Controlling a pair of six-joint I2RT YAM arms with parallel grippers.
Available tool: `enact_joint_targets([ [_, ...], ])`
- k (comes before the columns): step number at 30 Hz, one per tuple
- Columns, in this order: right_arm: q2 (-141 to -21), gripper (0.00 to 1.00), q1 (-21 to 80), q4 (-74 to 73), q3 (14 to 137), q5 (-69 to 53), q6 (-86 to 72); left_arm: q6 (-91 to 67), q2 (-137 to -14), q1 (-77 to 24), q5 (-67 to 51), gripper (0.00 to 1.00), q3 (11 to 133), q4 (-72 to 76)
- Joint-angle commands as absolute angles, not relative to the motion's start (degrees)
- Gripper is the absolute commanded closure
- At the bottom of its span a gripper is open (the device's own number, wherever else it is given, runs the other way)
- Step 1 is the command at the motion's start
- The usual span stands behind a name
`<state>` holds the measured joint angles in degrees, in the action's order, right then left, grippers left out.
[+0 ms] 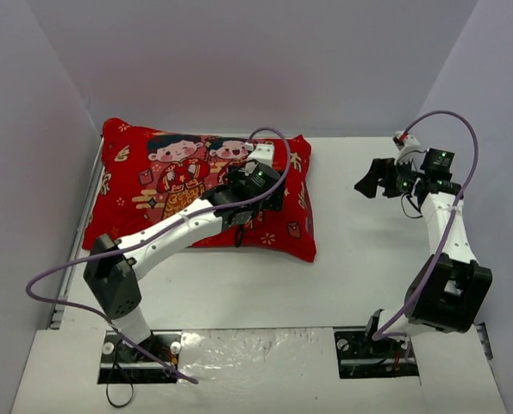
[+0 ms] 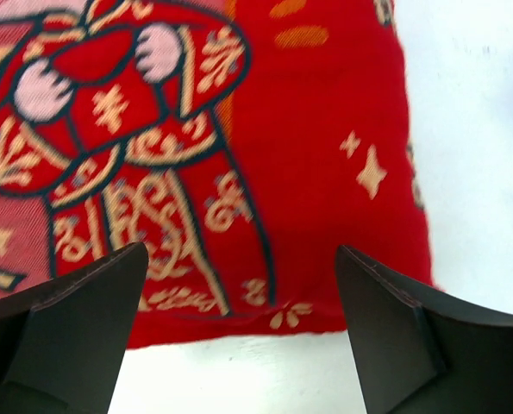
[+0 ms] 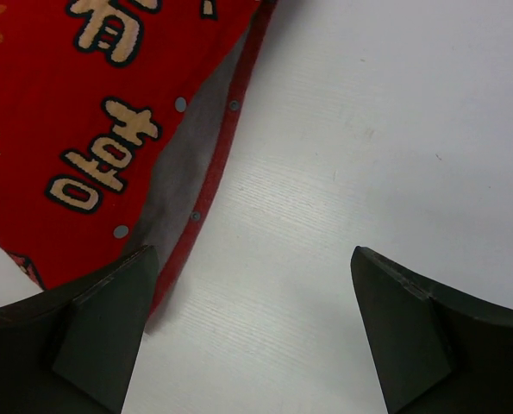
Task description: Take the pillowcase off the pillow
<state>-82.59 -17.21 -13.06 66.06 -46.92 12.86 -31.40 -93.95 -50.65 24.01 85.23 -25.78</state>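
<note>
pillowcase (image 1: 127,185) not off yet, lying flat at the far left of the table (image 1: 359,259). The pillow (image 3: 180,168) is inside and shows only as a shadowed grey strip in the opening, right wrist view

left gripper (image 1: 260,185) hovers over the pillowcase's right half, jaws spread wide, nothing in them. right gripper (image 1: 377,179) is well off to the right above the table, also spread wide and empty, looking at the opening

handling guess: thin, limp, light cloth that will bunch and slide over the stuffing. pillow is soft and squashy, likely to drag along unless pinned

the opening looks to be on the right edge: row of snaps (image 3: 234,105), the two layers parted there. I'd pinch one layer at that edge beside a snap, cloth only. The other gripper should pin the pillow through the gap or pull from the closed end
</note>
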Motion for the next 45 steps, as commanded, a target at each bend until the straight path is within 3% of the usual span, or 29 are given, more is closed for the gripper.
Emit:
enact_joint_targets([
  [1,-81.7,0.10,-16.3,-11.5,65.4,-52.8,11.5,-33.1,-98.0,-51.2,28.5,0.12,95.2,-30.9],
  [8,-82.0,0.11,-15.8,-11.2,62.9,-51.9,11.1,-31.7,-110.5,-51.2,28.9,0.15,107.6,-35.9],
  [10,-82.1,0.11,-14.9,-11.2,62.8,-51.3,11.1,-30.8,-112.7,-51.1,29.4,0.20,109.2,-37.4],
  [12,-82.2,0.11,-13.8,-11.3,62.8,-50.8,11.1,-30.3,-114.8,-50.5,30.3,0.30,110.6,-39.2],
  [13,-82.2,0.11,-13.5,-11.3,62.6,-50.8,11.1,-30.3,-115.0,-50.3,30.4,0.46,110.3,-39.5],
  [16,-82.7,0.11,-12.0,-11.2,62.3,-50.5,10.8,-30.4,-112.5,-48.1,29.7,0.66,105.4,-38.7],
  [23,-84.3,0.11,-8.0,-10.1,61.2,-50.5,9.7,-30.5,-98.8,-42.2,24.0,0.97,82.8,-30.9],
  [28,-87.1,0.12,-5.5,-5.5,59.1,-52.0,3.3,-29.7,-86.3,-40.0,21.2,0.98,70.1,-27.8],
  [35,-93.3,0.13,-1.3,5.5,57.0,-58.5,-10.4,-28.0,-82.4,-39.3,11.4,0.96,71.3,-23.7],
  [38,-94.6,0.13,-0.5,8.3,57.0,-60.1,-12.5,-25.4,-82.5,-40.1,7.8,0.67,75.0,-23.3],
  [39,-95.0,0.13,-0.5,9.0,57.0,-60.4,-13.6,-24.4,-82.3,-40.3,5.7,0.47,76.1,-23.4],
  [43,-96.0,0.13,-0.6,9.5,58.0,-60.6,-13.2,-16.7,-82.4,-43.8,2.7,0.21,81.3,-26.1],
  [45,-96.3,0.14,-0.8,9.6,58.3,-60.6,-13.0,-13.5,-84.7,-46.3,3.9,0.17,85.0,-28.5],
])
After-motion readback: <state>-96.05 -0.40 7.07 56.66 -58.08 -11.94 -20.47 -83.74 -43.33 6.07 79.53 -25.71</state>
